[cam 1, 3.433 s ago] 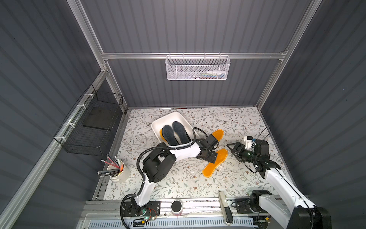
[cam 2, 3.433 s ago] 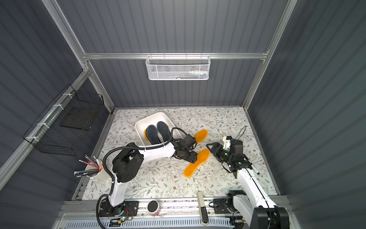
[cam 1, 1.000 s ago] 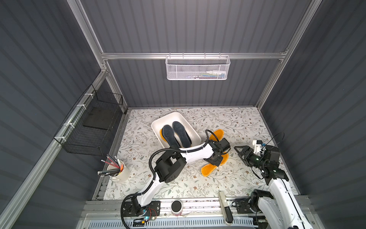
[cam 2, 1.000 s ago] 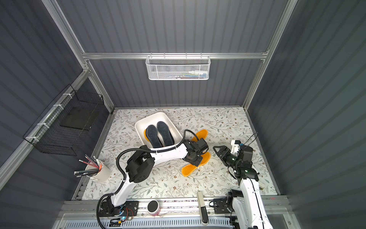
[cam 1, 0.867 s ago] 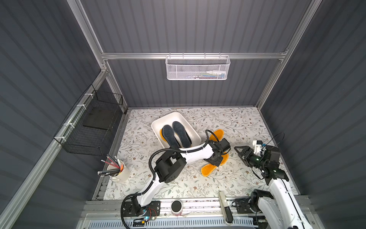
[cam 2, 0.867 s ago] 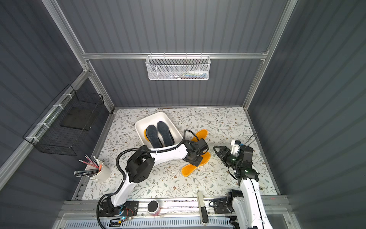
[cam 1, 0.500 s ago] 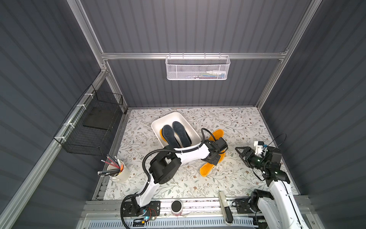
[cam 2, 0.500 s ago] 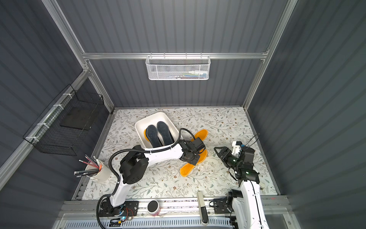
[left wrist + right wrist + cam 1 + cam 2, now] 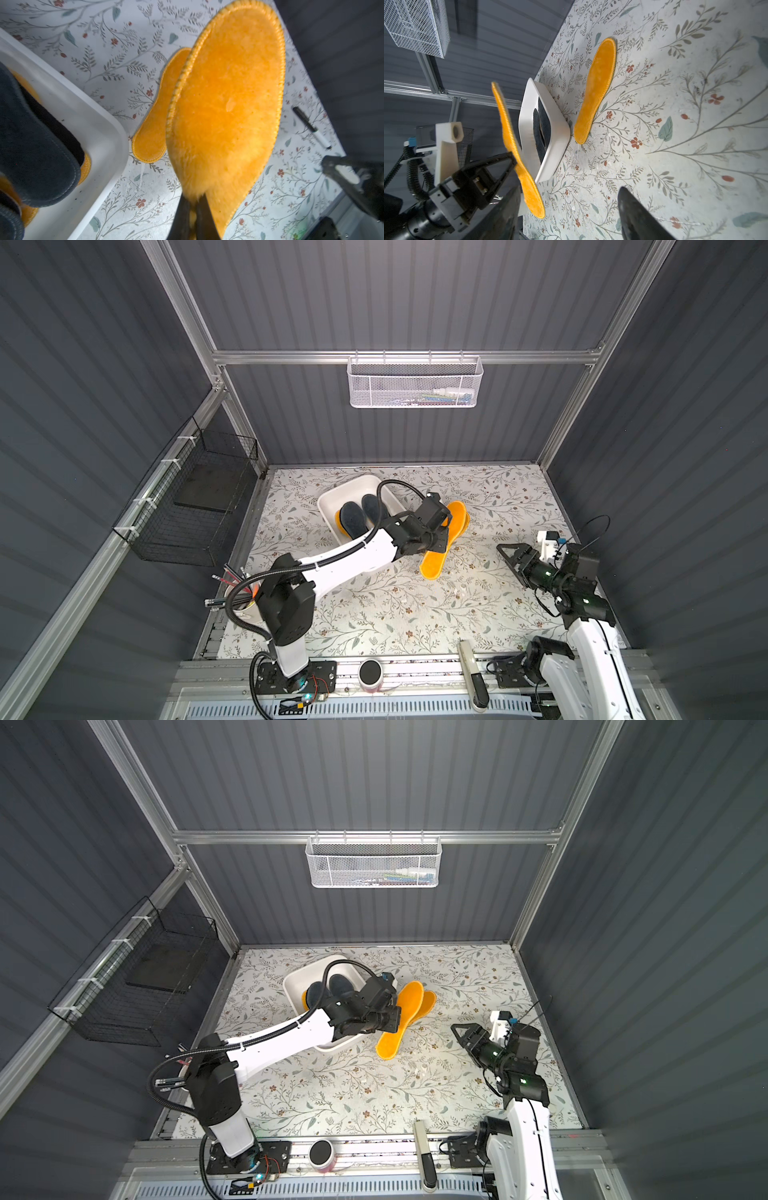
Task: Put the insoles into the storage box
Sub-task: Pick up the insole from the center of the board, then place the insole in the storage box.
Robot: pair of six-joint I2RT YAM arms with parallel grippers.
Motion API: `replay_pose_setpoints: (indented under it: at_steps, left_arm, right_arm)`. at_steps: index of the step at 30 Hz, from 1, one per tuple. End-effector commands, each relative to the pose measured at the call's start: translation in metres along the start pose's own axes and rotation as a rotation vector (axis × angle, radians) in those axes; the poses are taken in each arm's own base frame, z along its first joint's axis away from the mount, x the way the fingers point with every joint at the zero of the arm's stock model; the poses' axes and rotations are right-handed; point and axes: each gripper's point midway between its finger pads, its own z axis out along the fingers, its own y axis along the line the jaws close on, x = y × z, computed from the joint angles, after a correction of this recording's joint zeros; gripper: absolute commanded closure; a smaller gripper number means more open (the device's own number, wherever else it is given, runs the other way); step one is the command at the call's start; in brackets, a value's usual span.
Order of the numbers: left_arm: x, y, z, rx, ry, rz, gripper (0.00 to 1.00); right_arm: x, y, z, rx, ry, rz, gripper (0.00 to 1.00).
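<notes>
Tight in the left hand (image 9: pixel 194 216), an orange-yellow insole (image 9: pixel 226 104) pinched by its rim and held on edge, clear of the table (image 9: pixel 415 614). Just beside that hand, the white storage box (image 9: pixel 328 502) with dark insoles (image 9: pixel 353 518) inside; just past the grip, a second orange-yellow insole (image 9: pixel 598 89) flat on the table. Well apart, right hand (image 9: pixel 505 556) spread open.

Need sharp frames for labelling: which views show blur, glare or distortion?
Left wrist view: the held orange insole is soft close up, the storage box rim glares white. Right wrist view: that insole smears, the lying insole is crisp. Both top views: sharp, evenly lit, walls splayed.
</notes>
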Motion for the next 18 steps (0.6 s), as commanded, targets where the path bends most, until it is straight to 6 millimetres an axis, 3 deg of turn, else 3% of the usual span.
replay_pose_setpoints:
  at_steps: [1,3,4,8,18]
  left_arm:
    - [-0.036,0.031,-0.025,-0.055,-0.134,-0.162,1.00]
    - [-0.051,0.055,-0.039,-0.119,-0.194,-0.235,1.00]
    - [-0.042,0.075,-0.036,-0.175,-0.183,-0.264,1.00]
    - [-0.046,0.123,-0.046,-0.279,-0.232,-0.409,1.00]
    - [-0.036,0.219,-0.039,-0.403,-0.190,-0.631,1.00]
  right_arm:
    - [-0.002,0.009,-0.003,-0.017,0.011,-0.015,0.26]
    - [-0.003,0.012,-0.002,-0.026,0.020,-0.009,0.27]
    - [-0.003,0.013,-0.002,-0.030,0.022,-0.006,0.27]
    - [-0.005,0.016,-0.002,-0.044,0.022,-0.004,0.27]
    - [-0.003,0.016,0.001,-0.063,0.035,0.016,0.27]
